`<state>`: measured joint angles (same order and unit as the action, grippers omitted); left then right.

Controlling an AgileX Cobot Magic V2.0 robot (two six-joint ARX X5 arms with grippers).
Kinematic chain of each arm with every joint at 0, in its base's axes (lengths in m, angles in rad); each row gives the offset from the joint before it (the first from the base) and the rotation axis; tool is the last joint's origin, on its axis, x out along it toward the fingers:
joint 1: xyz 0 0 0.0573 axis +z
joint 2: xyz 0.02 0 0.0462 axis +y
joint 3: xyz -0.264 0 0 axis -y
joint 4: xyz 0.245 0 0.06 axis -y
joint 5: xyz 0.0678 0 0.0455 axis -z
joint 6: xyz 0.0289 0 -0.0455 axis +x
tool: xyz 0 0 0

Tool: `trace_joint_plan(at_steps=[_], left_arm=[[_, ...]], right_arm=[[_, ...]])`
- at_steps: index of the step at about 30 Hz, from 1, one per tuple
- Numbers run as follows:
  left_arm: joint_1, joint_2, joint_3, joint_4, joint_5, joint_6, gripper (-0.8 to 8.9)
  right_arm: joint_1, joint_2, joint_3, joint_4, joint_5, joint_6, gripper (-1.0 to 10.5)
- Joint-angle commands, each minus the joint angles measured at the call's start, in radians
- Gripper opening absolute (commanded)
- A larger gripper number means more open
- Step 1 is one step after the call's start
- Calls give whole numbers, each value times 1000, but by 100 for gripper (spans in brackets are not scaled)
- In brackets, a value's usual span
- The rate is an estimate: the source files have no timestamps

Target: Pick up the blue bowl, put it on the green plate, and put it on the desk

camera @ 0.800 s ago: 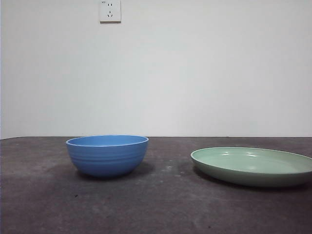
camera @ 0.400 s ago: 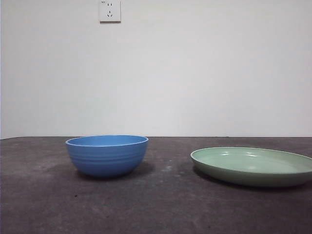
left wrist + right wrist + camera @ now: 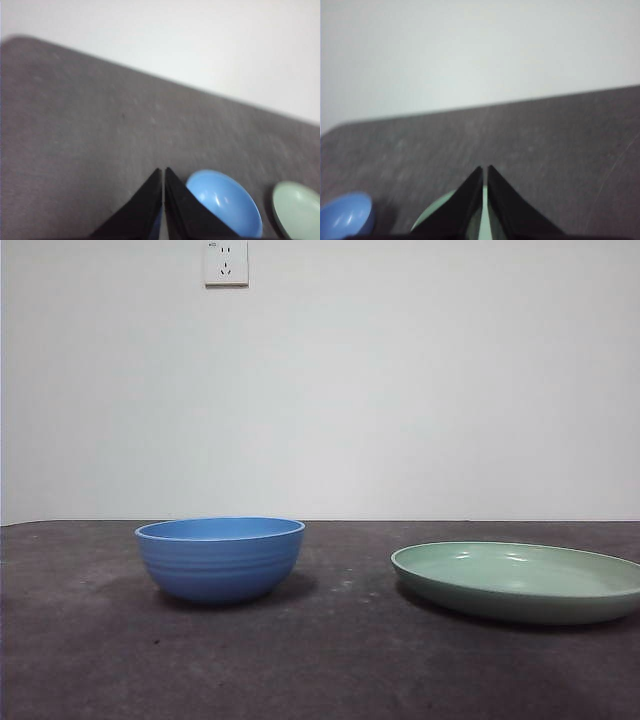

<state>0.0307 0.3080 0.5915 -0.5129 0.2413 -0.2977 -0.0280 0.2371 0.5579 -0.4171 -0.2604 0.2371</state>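
Observation:
The blue bowl [image 3: 220, 558] stands upright on the desk [image 3: 320, 660], left of centre in the front view. To its right, apart from it, lies the green plate [image 3: 520, 580]. Neither arm appears in the front view. High above the desk my left gripper [image 3: 164, 171] is shut and holds nothing, with the blue bowl [image 3: 225, 202] and the green plate [image 3: 297, 210] far below it. My right gripper [image 3: 485, 169] is also shut and holds nothing, high over the green plate [image 3: 435, 217], with the blue bowl [image 3: 345, 215] off to one side.
A white wall rises behind the desk's far edge, with a wall socket [image 3: 226, 262] high up. Bare desk surface lies in front of the two dishes and between them.

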Motion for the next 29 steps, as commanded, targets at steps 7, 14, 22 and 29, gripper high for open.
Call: trace_joint_plan(at_steps=[7, 14, 22, 29], left_arm=[[-20, 233, 189, -163, 237, 187, 9], [-115, 368, 287, -252, 347, 249, 9], [-240, 441, 315, -290, 407, 284, 9], [-280, 464, 315, -307, 407, 290, 9]], right_arm=[[0, 281, 238, -248, -217, -203, 9], [39, 430, 317, -384, -351, -287, 9], [156, 496, 328, -520, -370, -337, 9], [216, 500, 328, -545, -368, -340, 9]])
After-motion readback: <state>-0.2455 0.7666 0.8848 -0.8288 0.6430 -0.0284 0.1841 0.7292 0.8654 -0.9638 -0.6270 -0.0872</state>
